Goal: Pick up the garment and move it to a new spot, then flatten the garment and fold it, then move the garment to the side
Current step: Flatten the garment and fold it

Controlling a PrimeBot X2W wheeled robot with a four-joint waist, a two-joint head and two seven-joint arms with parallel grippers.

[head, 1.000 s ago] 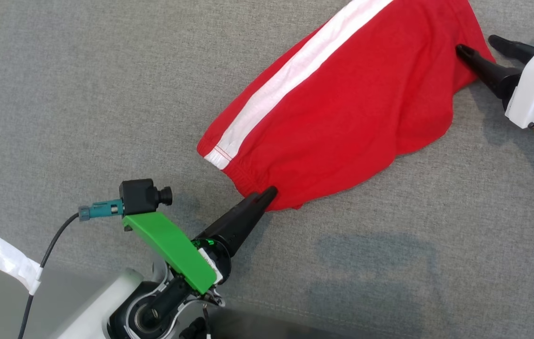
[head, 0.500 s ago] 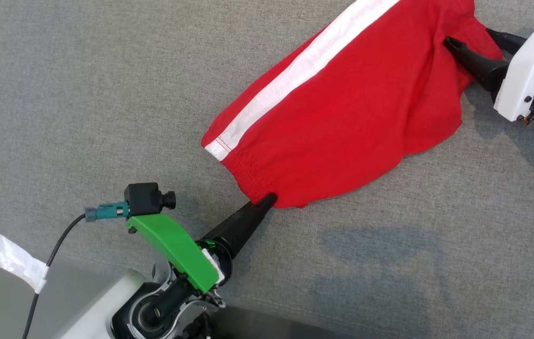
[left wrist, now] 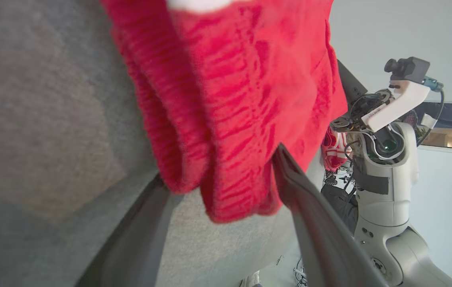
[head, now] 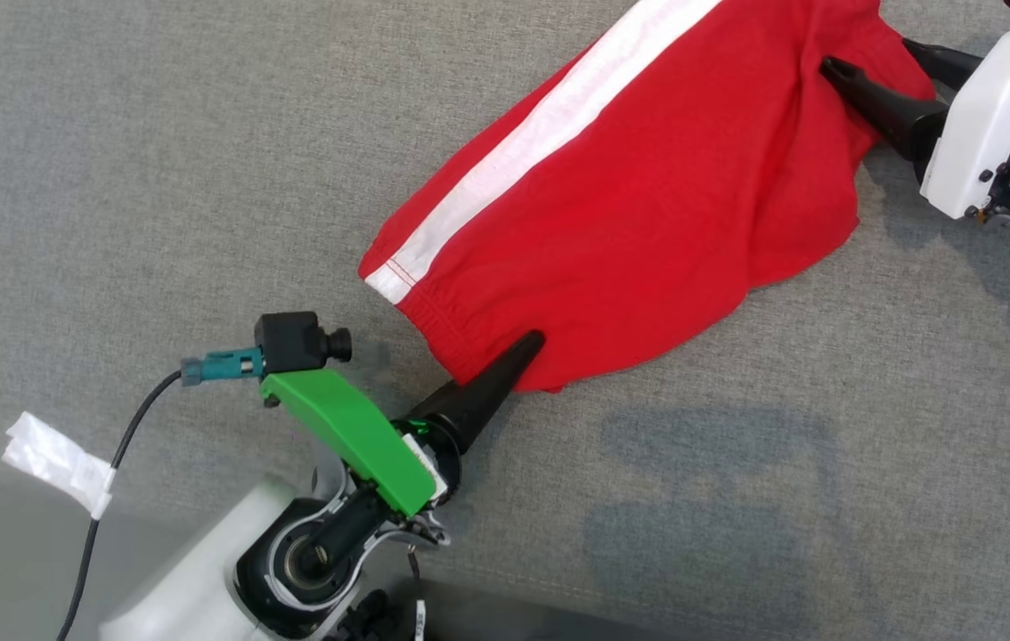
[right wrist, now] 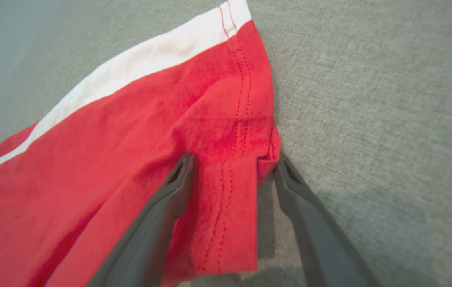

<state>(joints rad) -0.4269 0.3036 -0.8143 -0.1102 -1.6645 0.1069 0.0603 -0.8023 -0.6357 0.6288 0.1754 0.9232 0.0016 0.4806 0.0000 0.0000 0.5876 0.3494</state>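
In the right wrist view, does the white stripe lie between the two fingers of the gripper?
No, the red hem of the garment lies between the fingers of the right gripper; the white stripe runs farther off.

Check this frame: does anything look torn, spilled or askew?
Nothing torn or spilled. The red garment lies slanted and rumpled on the grey cloth, lower edge bulging unevenly; open left pincer and right pincer straddle its ends.
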